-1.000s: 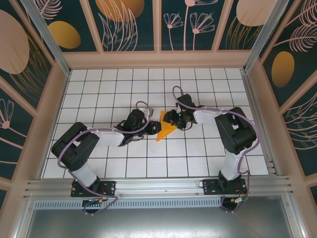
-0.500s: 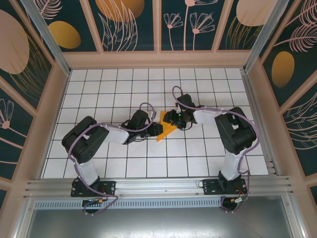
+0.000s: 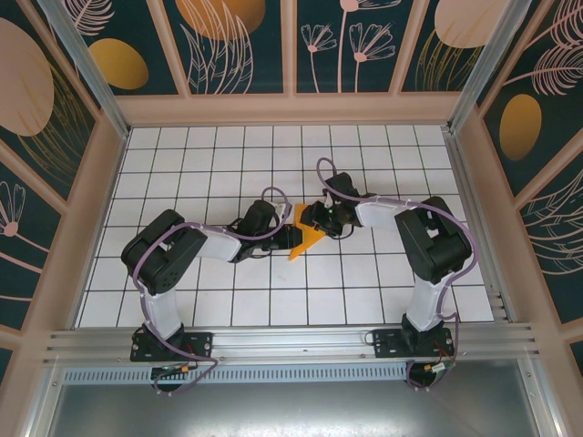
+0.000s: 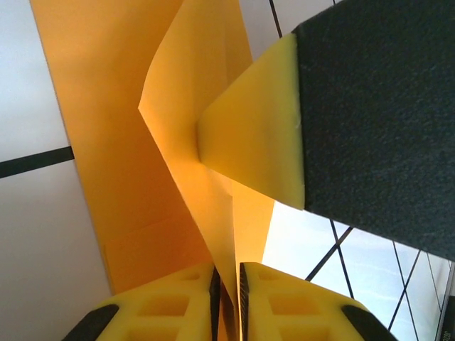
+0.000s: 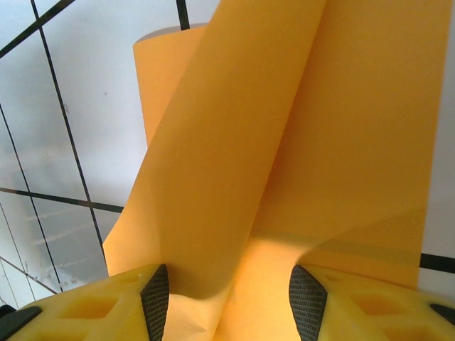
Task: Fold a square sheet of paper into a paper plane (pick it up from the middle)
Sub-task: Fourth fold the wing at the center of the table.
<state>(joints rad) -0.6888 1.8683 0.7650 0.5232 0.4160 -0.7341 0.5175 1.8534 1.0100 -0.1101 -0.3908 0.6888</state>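
L hand (image 4: 227,278) pinches plane (image 4: 106,142), R hand (image 5: 231,291) maybe

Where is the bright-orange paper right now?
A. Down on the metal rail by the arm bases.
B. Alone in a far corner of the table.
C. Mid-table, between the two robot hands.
C: the orange paper sits at the middle of the table, where the left gripper and the right gripper meet it, a fold pinched between the left fingers.

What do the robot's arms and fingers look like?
The left arm and right arm have chunky black joints and white tube-shaped links, with thin purple cables looping along them. The fingers are bright yellow with rough black pads.
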